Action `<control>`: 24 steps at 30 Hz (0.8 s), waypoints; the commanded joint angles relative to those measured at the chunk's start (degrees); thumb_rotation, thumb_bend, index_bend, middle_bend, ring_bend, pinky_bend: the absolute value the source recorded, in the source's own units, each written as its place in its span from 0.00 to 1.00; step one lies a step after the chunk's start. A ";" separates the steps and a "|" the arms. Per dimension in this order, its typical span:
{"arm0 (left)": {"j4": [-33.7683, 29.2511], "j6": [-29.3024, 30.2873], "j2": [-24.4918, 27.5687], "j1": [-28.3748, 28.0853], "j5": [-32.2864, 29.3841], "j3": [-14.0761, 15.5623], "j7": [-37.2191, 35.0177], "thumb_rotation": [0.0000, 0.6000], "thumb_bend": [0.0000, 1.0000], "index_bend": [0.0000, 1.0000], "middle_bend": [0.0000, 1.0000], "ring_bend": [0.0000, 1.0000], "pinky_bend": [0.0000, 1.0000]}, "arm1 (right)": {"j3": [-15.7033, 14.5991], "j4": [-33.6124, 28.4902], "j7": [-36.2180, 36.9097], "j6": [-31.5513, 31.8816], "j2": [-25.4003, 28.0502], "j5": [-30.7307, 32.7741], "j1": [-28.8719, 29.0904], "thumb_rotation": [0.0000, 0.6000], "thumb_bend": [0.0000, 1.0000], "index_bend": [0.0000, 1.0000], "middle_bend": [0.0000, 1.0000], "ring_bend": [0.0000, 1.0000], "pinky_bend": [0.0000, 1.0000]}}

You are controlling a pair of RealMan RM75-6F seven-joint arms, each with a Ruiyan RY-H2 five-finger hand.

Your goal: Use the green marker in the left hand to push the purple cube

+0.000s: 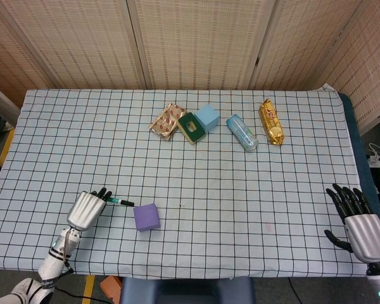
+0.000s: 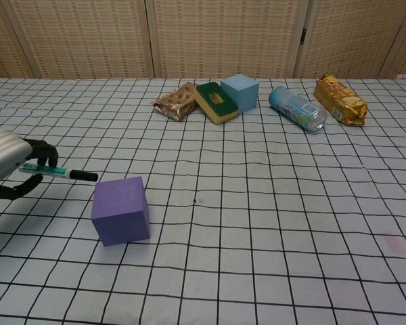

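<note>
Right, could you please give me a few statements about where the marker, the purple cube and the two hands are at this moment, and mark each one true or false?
1. The left hand holds the green marker. True.
2. The marker's dark tip presses against the purple cube. False: the chest view shows a gap between the tip and the cube.
3. The right hand holds the light blue cube. False: that hand is open near the table's front right edge, and the cube sits in the far row of items.
4. The purple cube lies nearer the robot than the gold snack packet. True.
5. The purple cube is stacked on the green sponge. False: it rests on the checked tablecloth.
</note>
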 commanded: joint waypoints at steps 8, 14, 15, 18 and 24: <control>-3.57 2.78 3.43 8.58 -2.17 3.10 6.55 1.00 0.65 0.81 0.84 0.77 0.99 | -0.44 -0.30 0.05 -0.11 0.18 -0.94 0.06 1.00 0.12 0.00 0.00 0.00 0.00; -8.83 1.89 4.05 9.16 -3.27 1.90 8.88 1.00 0.67 0.82 0.85 0.77 0.99 | -1.72 -0.92 1.82 -1.43 1.13 -2.52 0.55 1.00 0.12 0.00 0.00 0.00 0.00; -10.28 1.54 4.10 9.14 -3.85 1.33 9.53 1.00 0.67 0.82 0.85 0.77 0.99 | -2.09 -1.08 2.36 -1.83 1.60 -2.98 0.73 1.00 0.12 0.00 0.00 0.00 0.00; -13.97 1.04 3.92 9.41 -5.59 -0.14 11.44 1.00 0.67 0.82 0.86 0.77 0.99 | -2.16 -1.13 3.04 -1.47 2.13 -3.27 0.68 1.00 0.12 0.00 0.00 0.00 0.00; -19.03 0.86 2.61 9.95 -7.04 -1.34 16.86 1.00 0.68 0.82 0.86 0.77 0.99 | -2.12 -0.92 4.24 -0.55 2.56 -3.50 0.39 1.00 0.12 0.00 0.00 0.00 0.00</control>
